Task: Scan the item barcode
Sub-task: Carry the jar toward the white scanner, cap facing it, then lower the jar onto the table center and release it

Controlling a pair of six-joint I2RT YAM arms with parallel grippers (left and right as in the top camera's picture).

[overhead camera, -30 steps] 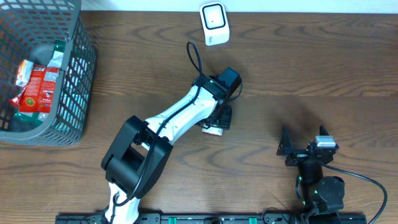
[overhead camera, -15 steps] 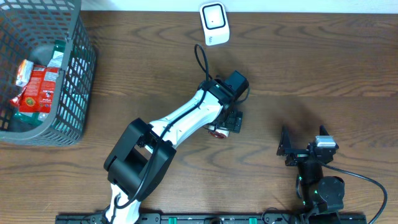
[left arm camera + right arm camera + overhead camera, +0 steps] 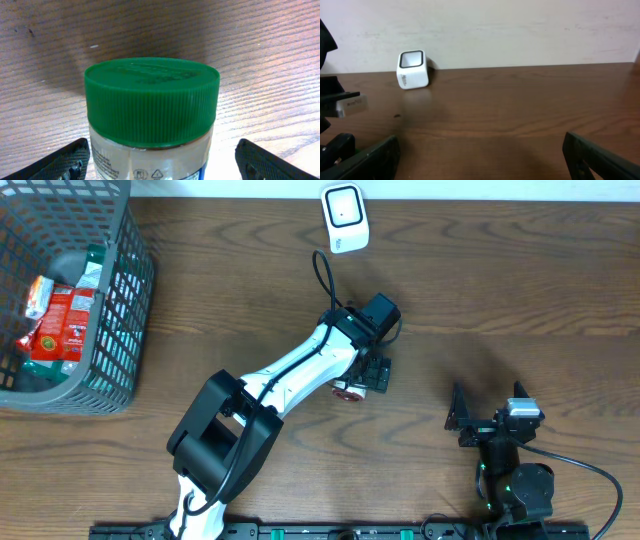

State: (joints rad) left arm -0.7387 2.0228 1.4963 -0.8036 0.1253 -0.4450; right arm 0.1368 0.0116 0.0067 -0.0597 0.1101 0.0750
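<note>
Sitting on the table between the wide-spread fingers of the left gripper, touching neither, the green-lidded jar is held by nothing. We judge that a careless closing or withdrawing move could clip it and roll it, turning its barcode, which we cannot see, away from the scanner well apart at the far edge. Our right gripper gapes wide, empty.

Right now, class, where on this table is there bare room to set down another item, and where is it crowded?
Bare wood lies between the basket and the left arm, and right of the scanner along the far edge. Crowded: around the jar mid-table.
</note>
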